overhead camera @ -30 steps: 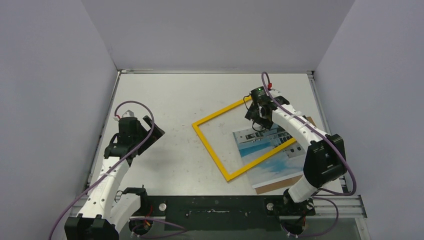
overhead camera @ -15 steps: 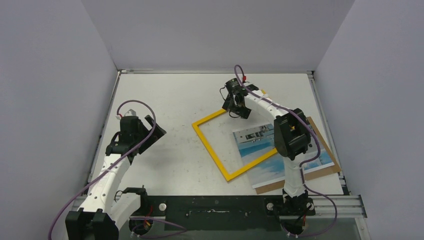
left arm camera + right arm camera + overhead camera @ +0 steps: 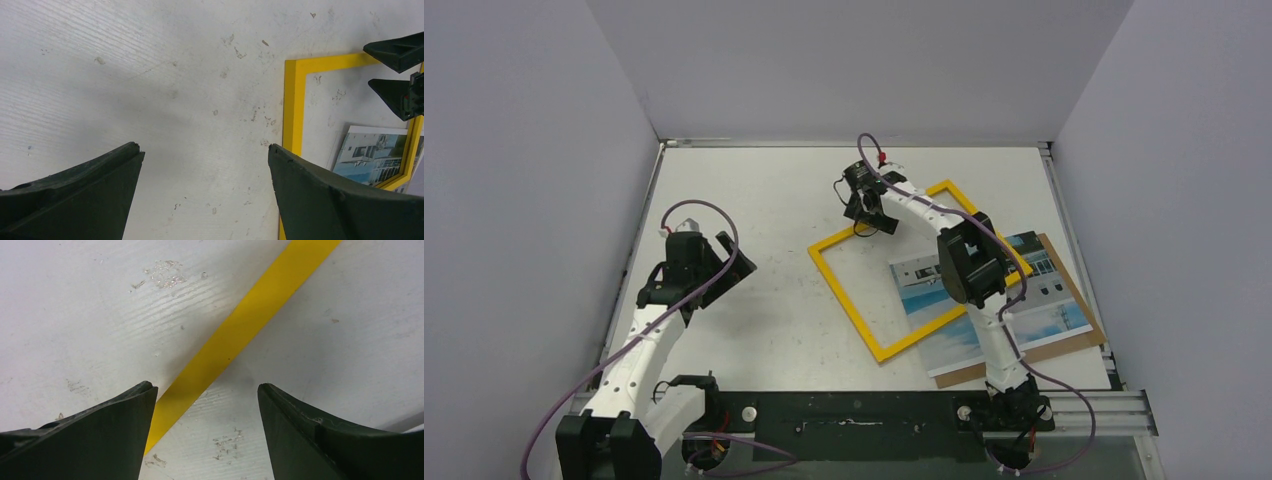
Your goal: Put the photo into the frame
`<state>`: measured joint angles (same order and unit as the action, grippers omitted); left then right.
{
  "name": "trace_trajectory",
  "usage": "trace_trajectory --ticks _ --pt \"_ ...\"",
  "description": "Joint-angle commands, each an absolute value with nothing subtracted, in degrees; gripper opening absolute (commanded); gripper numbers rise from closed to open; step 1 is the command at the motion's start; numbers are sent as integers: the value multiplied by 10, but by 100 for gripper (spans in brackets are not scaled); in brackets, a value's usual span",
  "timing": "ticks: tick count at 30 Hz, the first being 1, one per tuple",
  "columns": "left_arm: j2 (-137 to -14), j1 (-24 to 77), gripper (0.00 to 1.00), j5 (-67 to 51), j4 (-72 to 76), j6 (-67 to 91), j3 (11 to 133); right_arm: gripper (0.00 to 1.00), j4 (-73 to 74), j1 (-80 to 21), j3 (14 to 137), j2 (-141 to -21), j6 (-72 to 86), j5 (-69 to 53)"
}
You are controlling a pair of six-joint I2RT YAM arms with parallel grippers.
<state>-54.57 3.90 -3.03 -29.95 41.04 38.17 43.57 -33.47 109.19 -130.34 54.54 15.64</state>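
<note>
Jaws of our right gripper (image 3: 205,390) stand wide apart and hold nothing, with one yellow bar of the frame (image 3: 845,304) running beneath the gap between them. We see the frame lying flat and turned like a diamond, its near-right bar crossing the photo (image 3: 1054,310), which rests picture-up on a brown backing board (image 3: 984,372). Our left gripper (image 3: 724,262) is likewise spread and holds nothing, well apart from the frame.

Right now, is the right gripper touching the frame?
Cannot tell: the right wrist view shows the right gripper open astride the frame, but fingertip height above it is hidden.
</note>
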Motion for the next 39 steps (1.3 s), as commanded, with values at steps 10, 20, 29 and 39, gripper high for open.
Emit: trace_trajectory --ticks 10,20,29,39 --pt "-555 34 96 -24 -307 379 405 75 489 -366 1223 -1399 514 250" --pt "-554 33 96 -28 -303 384 402 65 536 -376 1261 -1432 553 262" --pt "-553 33 96 -26 -306 384 406 32 513 -381 1265 -1432 573 206" --pt "-549 32 97 -65 -313 352 449 14 468 -381 1214 -1309 674 155"
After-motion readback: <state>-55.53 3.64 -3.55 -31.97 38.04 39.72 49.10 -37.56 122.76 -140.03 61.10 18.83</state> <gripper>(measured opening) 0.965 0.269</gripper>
